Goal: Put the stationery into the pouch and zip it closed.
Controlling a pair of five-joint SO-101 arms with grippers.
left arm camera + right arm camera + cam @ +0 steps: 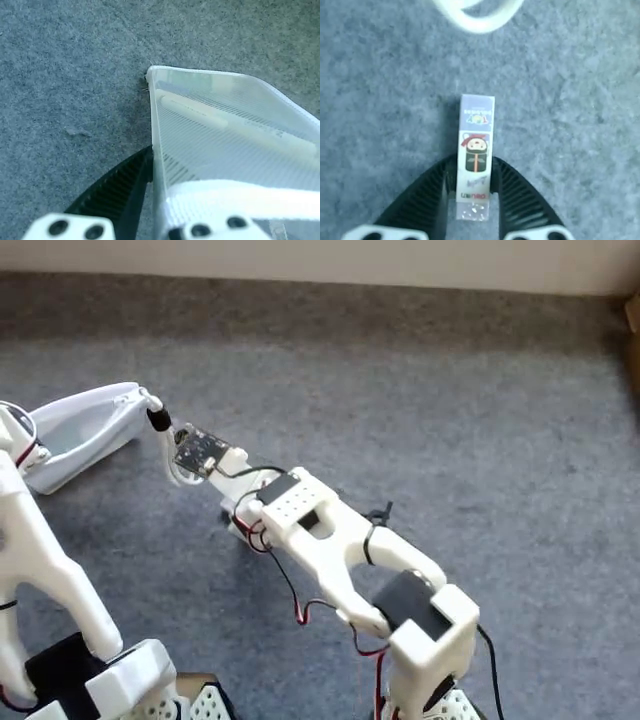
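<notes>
A translucent white pouch sits at the far left of the grey carpet, its mouth facing up. My left gripper is shut on its near end; in the left wrist view the pouch wall sits against the black finger. A white pen lies inside. My right gripper is shut on a small eraser in a printed sleeve, down on the carpet. The pouch's white strap loop curves just beyond it. From above, the right gripper sits to the right of the pouch.
Grey carpet stretches open to the right and back. A pale wall strip runs along the far edge, and a wooden corner shows at the right. The right arm's body and wires cross the middle.
</notes>
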